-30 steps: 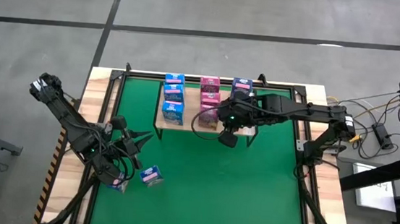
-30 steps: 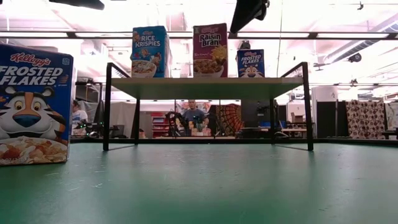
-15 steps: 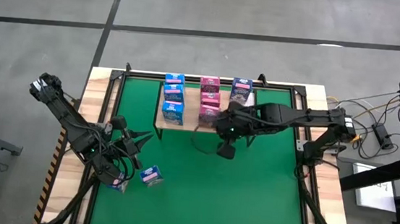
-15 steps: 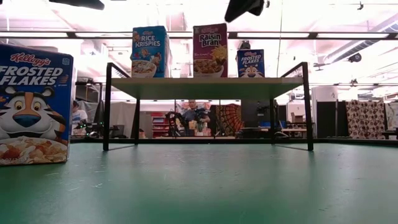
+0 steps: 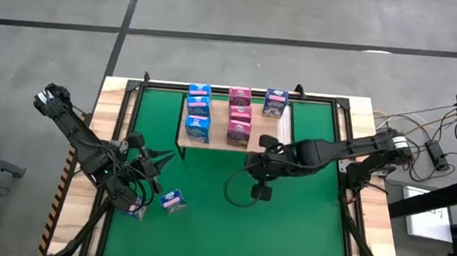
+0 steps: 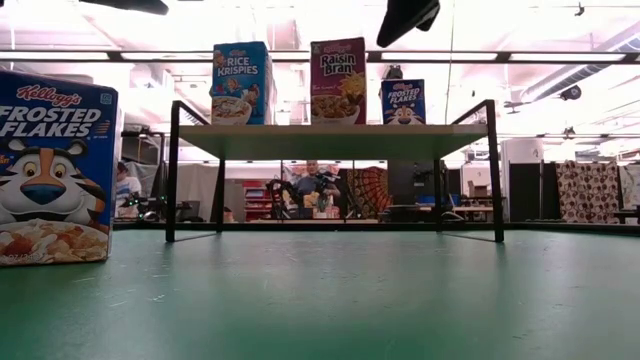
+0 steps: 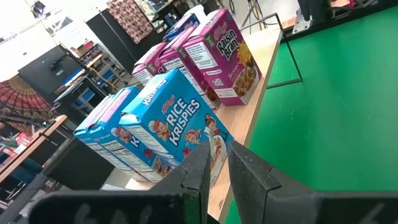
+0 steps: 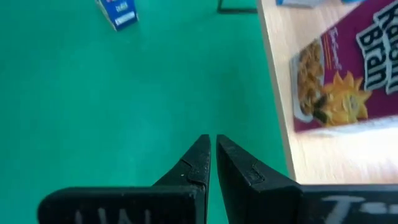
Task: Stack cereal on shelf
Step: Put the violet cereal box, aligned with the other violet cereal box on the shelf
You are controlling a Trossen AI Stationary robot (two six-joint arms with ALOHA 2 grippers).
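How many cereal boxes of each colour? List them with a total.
Light blue cereal boxes: 3, all on the shelf
Pink cereal boxes: 3, all on the shelf
Dark blue cereal boxes: 3, one on the shelf, two on the green mat
Total: 9

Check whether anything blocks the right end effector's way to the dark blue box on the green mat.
Nothing visible does. The right end effector hangs shut over bare green mat, and only open mat lies between it and the dark blue box near the left arm.

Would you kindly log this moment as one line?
right gripper: shut, empty, over green mat | left gripper: shut, idle | light-wood shelf: seven cereal boxes | two dark blue boxes on mat
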